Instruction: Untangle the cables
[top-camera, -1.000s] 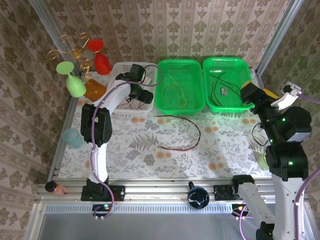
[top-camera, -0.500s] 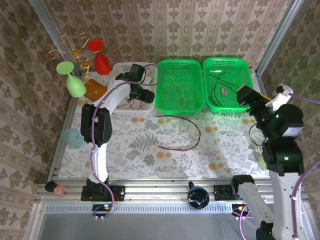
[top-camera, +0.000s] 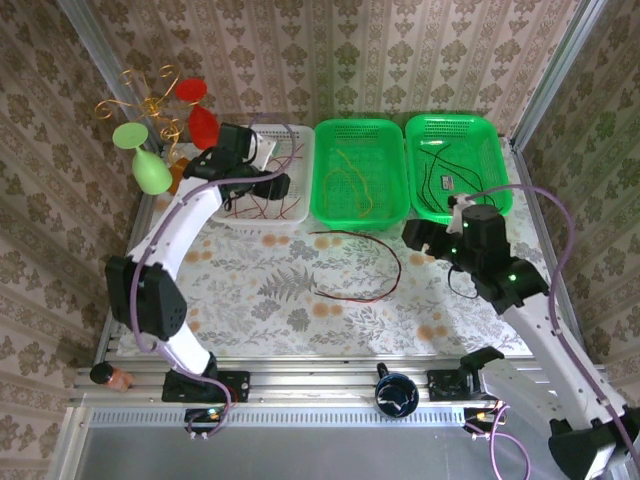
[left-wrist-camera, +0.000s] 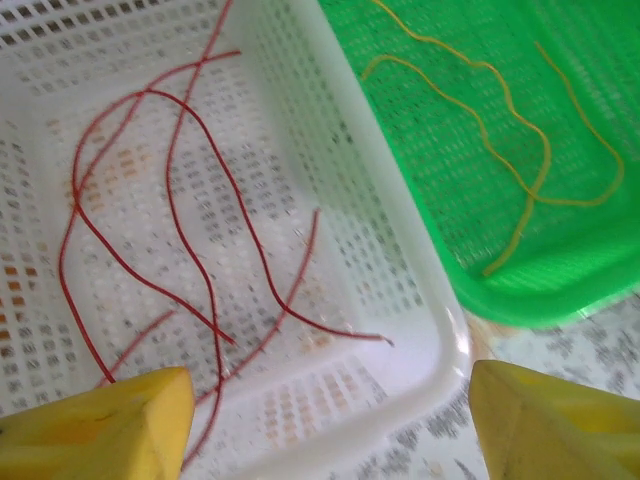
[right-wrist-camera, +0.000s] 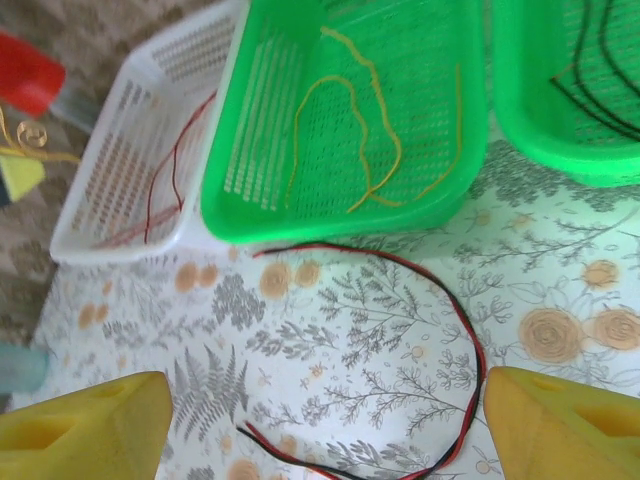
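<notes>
Nearest the arm bases, the right gripper hangs above the flower-patterned counter, close in front of the right green basket. In the right wrist view its jaws are spread wide, with nothing between them.

Just left of that gripper, a red-and-black cable lies loose on the counter. It bends in one broad open curve, well apart from the other cables.

Behind it, three baskets stand in a row along the far side, touching or nearly touching. The white basket on the left holds thin red cables that cross one another in loose curls. The left gripper hovers over this basket. In the left wrist view its jaws are also spread wide and empty, above the basket's near right corner.

The middle green basket holds a wavy yellow-olive cable, also seen from both wrists. The right green basket holds black cables.

Farthest back, left of the white basket, a green glass and a red glass hang by a gold wire stand.
</notes>
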